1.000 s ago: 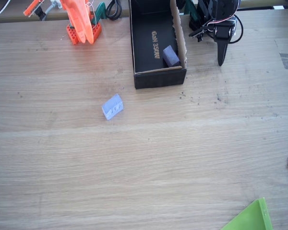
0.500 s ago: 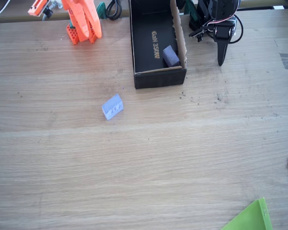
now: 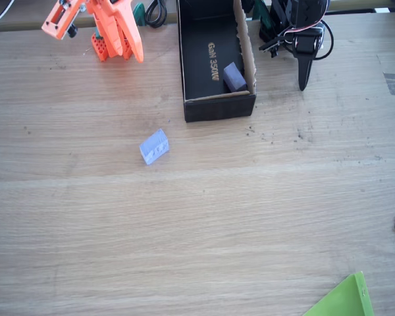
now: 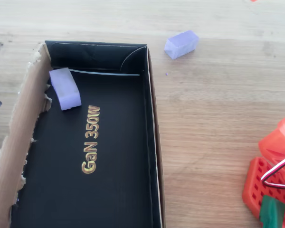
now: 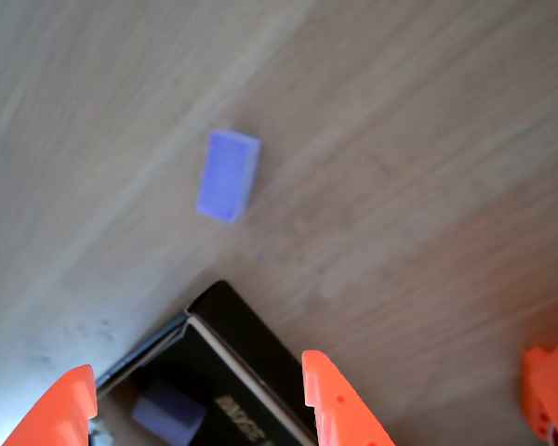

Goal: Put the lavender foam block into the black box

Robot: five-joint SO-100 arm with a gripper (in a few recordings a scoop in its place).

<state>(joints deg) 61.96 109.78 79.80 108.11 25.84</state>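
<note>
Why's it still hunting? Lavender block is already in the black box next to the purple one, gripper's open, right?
Not quite. The lavender block lies on the table, outside the black box, as the fixed view shows. Only the purple block sits inside. The gripper is open.

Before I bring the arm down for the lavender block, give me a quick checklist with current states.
1. Lavender foam block lying free on the table, outside the box: ok.
2. Gripper open, nothing between the fingers: ok.
3. Gripper lined up over the block: not ok, it is up near the box's end.
4. Black box open, floor space free: ok.
5. Greyer purple block already in the box, not the target: ok.
</note>
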